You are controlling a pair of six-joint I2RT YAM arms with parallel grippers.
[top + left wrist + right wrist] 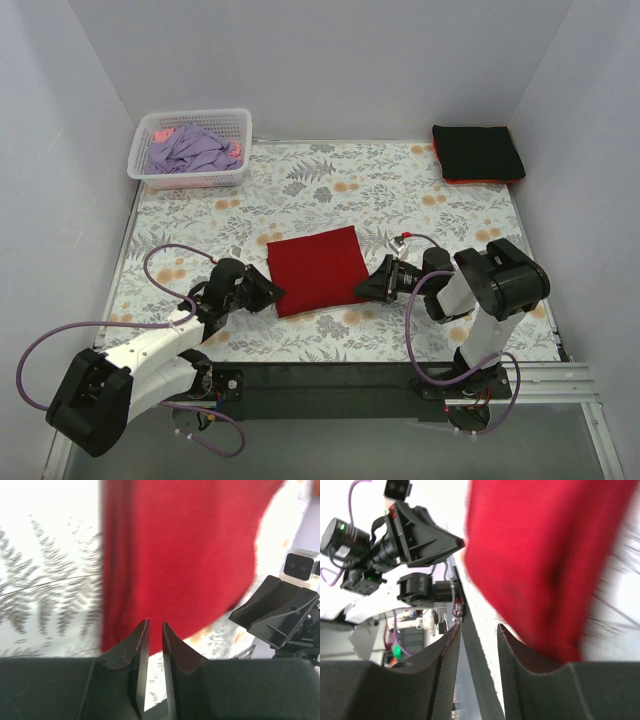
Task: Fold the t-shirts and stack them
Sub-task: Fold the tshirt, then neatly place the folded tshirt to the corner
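A deep-red t-shirt, folded to a rough square, lies flat in the middle of the floral cloth. My left gripper lies low at its near-left corner. In the left wrist view the jaws stand a narrow gap apart with nothing between them, tips at the shirt's edge. My right gripper is at the shirt's near-right corner. Its jaws are open and empty beside the red cloth. A folded black t-shirt lies on an orange-red one at the far right.
A white lattice basket at the far left holds crumpled lavender t-shirts and some pink cloth. White walls close in the table on three sides. The black rail and arm bases run along the near edge.
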